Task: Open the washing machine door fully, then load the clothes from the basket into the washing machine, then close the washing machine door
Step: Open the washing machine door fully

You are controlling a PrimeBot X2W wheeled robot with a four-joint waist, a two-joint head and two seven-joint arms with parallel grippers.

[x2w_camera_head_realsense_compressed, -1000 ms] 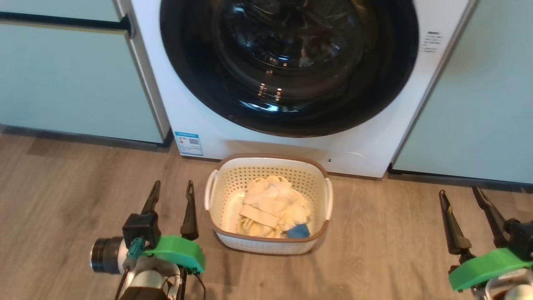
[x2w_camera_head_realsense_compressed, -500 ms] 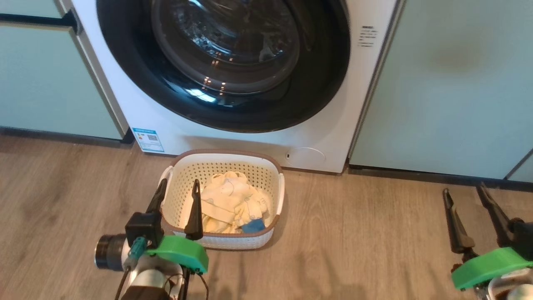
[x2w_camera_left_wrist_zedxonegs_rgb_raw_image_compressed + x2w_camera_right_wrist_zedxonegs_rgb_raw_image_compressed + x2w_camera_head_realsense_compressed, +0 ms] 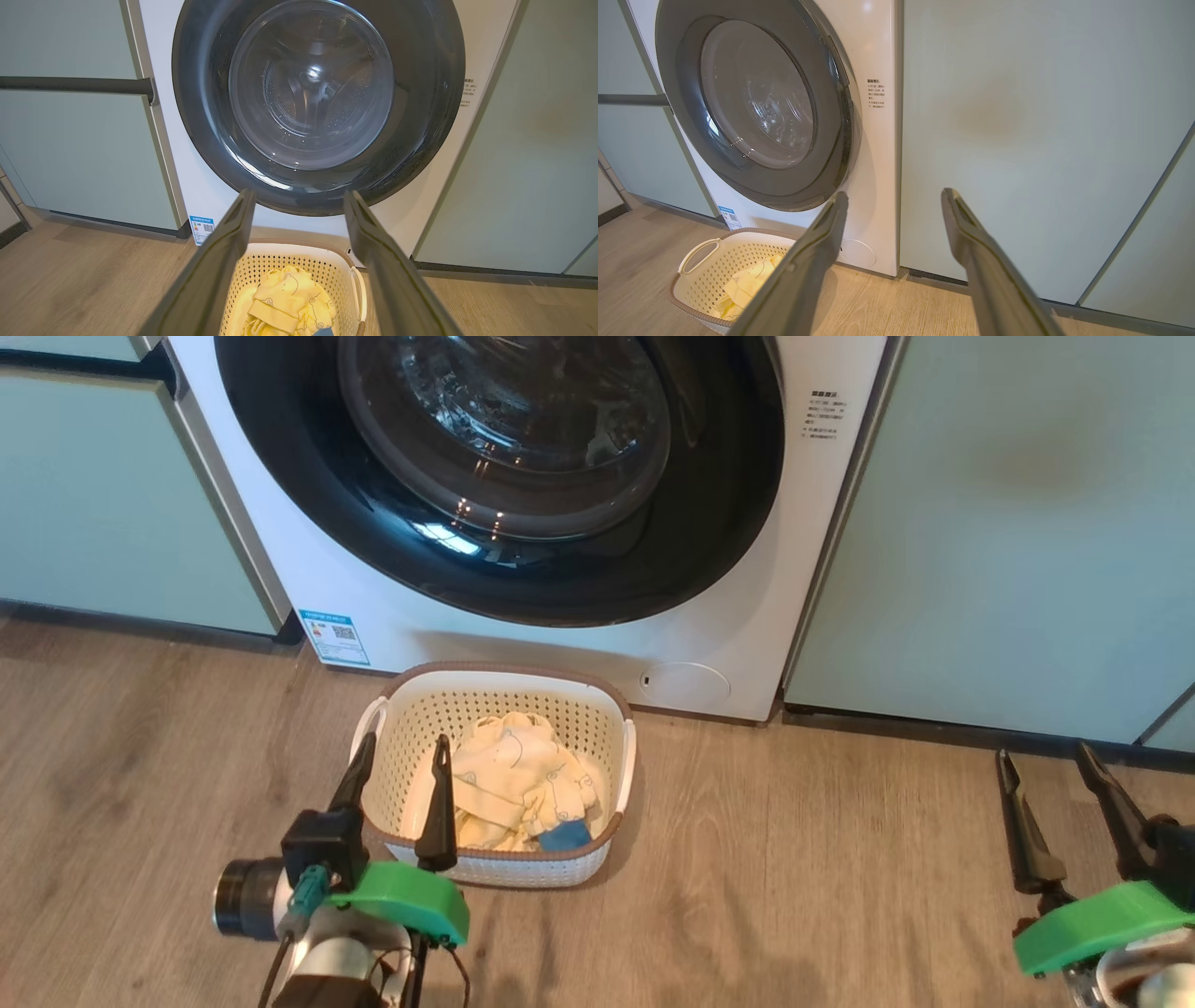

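The white washing machine [image 3: 831,560] stands ahead with its black-rimmed round door [image 3: 504,476] shut against the front. The cream basket [image 3: 504,686] sits on the floor right in front of it, holding the pale yellow clothes [image 3: 513,784] and one small blue piece [image 3: 564,836]. My left gripper [image 3: 401,754] is open at the lower left, its fingertips overlapping the basket's left side in the head view. My right gripper [image 3: 1046,756] is open at the lower right, well apart from the basket. The left wrist view faces the door [image 3: 317,102] and the basket [image 3: 299,266]. The right wrist view sees the door [image 3: 752,102] from the side.
Pale green cabinets [image 3: 1008,523] flank the machine on both sides, the left one with a dark bar handle [image 3: 74,85]. A small round white panel cover [image 3: 686,683] sits low on the machine's front. Wood floor [image 3: 822,859] spreads between the basket and my right gripper.
The head camera has swung right, so the machine and basket sit further left in the picture. Both grippers stay open and empty.
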